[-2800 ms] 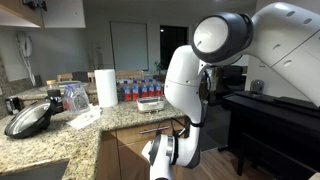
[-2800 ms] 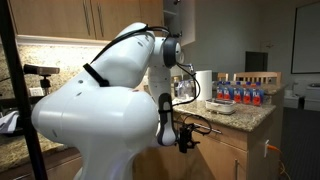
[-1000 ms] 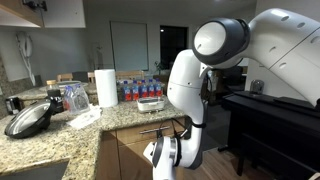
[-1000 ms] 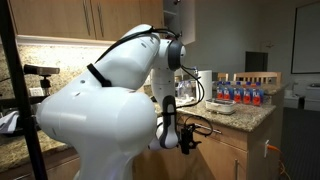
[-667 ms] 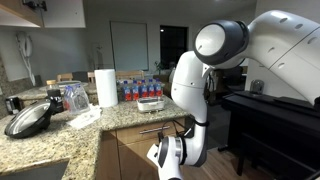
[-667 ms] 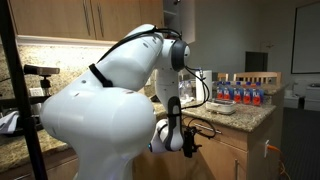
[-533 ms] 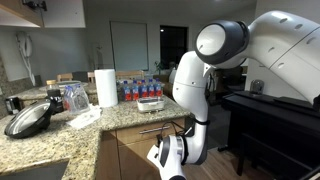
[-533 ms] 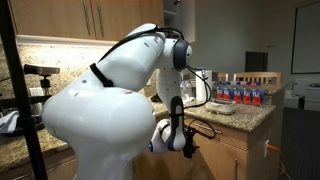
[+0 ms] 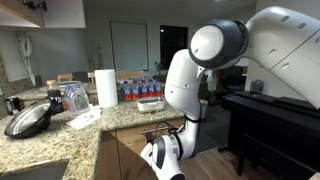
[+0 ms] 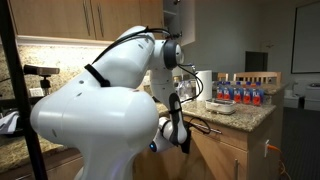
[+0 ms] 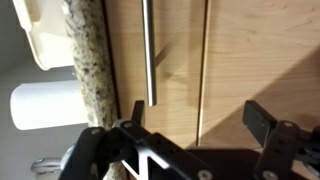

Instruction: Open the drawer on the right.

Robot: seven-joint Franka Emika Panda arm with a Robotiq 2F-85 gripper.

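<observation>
White arm [image 9: 215, 45] first: fills a large part of both exterior views, bends down in front of the granite counter [image 9: 70, 135], hides much of the cabinet face under it. Wrist end low against that face, cut by the bottom edge of the picture; fingers just made out there.

Drawer [image 11: 180, 50] directly under the granite counter's edge, tan wood front, flush and shut; inside unseen. Only part of the front shown in the wrist view, cropped at the frame edge. Barely readable in the exterior views, behind the arm.

Tan door panel [image 11: 260, 50] next below the counter, past a thin seam from the drawer front; also cut off by the frame.

Paper towel roll [image 9: 106, 87] upright on the counter; only a blurred white shape in the wrist view. Row of bottles [image 9: 140, 90] beside it on the counter, labels too small to read.

Gripper [image 11: 195, 108] released, 2 fingers spread wide, gripping nothing; faces the drawer front just under the counter edge, contact impossible to judge. 1 finger near the end of the silver bar handle [image 11: 150, 50], the other over the door panel. Handle's far end out of frame.
</observation>
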